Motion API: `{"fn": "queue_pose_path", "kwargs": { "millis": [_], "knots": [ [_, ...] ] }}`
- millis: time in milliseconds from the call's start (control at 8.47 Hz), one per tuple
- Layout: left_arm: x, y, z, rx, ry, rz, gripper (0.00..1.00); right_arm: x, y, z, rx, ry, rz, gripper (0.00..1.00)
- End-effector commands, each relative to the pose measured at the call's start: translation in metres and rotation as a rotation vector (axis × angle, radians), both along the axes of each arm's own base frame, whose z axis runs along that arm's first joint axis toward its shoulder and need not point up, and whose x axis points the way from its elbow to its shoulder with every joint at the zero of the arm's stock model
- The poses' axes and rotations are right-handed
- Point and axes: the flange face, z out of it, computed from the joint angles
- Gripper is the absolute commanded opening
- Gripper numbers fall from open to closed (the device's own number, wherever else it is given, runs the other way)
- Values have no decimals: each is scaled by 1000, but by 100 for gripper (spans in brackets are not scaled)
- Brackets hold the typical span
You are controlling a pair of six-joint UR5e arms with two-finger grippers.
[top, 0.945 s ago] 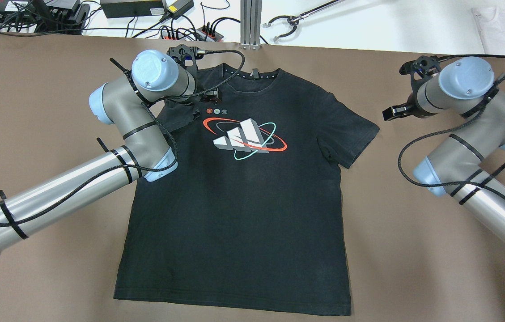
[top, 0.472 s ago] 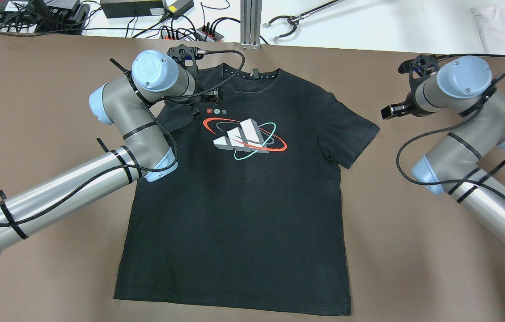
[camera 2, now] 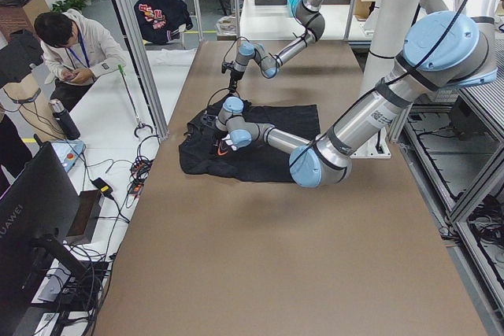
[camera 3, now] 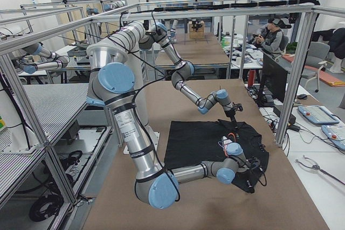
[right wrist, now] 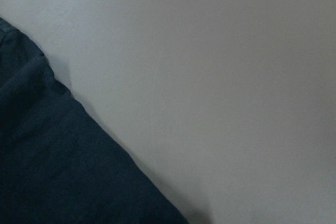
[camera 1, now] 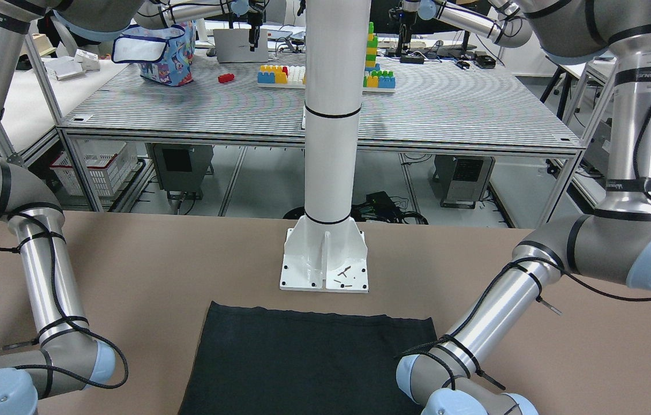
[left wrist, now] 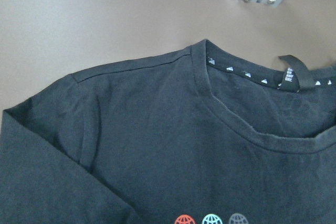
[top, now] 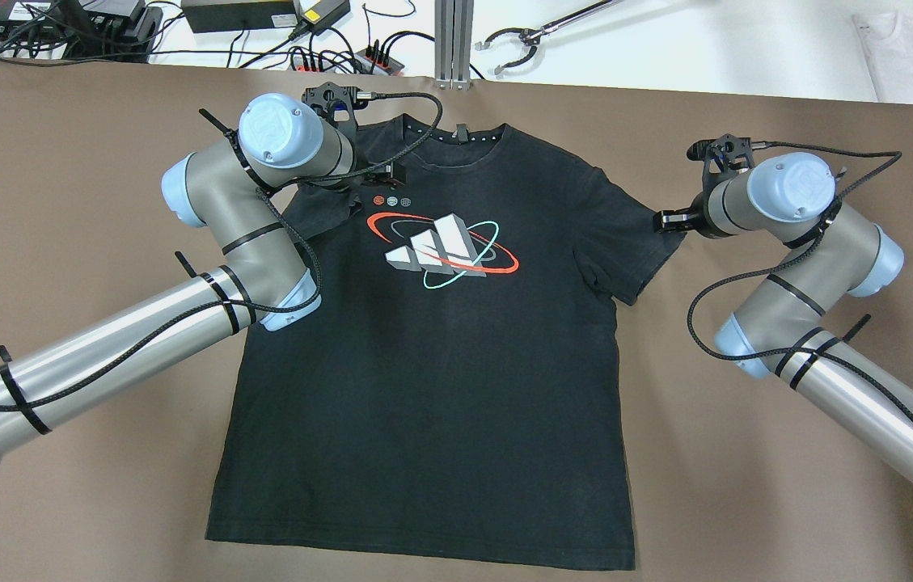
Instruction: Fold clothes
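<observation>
Shirt (top: 432,388) lies flat on the bench (top: 100,501), print up, hem nearest the robot, collar (top: 456,139) on the far side. Same lie as 0.9 s back, no shift.

Left sleeve (top: 328,212) is flipped in over the chest, rumpled, beside the logo (top: 444,250). Right sleeve (top: 634,238) is spread flat.

Left gripper (top: 386,172) sits over the shirt between the flipped sleeve and the collar, same spot as before. Jaws: can't tell, they don't show clearly. Left wrist cam gives shoulder seam and collar.

Right gripper (top: 664,221) is the change. It was just off the shirt over bare bench; now it has swung in to the right sleeve's outer edge, elbow pulled in with it. Jaws: can't tell wide or narrow, and contact with the cloth is unclear too. Right wrist cam shows the shirt edge in the lower-left corner, bare bench elsewhere.

Past the bench's far edge: cables (top: 319,58) and a grabber tool (top: 561,23) on a white top.
</observation>
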Motion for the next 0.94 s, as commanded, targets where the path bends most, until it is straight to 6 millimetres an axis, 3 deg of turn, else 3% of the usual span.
{"fn": "queue_pose_path", "kwargs": {
  "millis": [0, 118, 236, 591, 827],
  "knots": [
    [0, 0, 0, 1, -1, 1, 100, 0, 10, 17, 1, 5, -7, 70],
    [0, 0, 2, 0, -2, 1, 100, 0, 10, 17, 0, 5, -5, 64],
    [0, 0, 2, 0, -2, 1, 100, 0, 9, 15, 2, 3, -3, 51],
    [-1, -1, 2, 3, -4, 1, 100, -2, 9, 13, 1, 1, -3, 0],
    [-1, -1, 2, 4, -5, 2, 100, -1, 8, 8, -11, -16, 17, 0]
  ]
}}
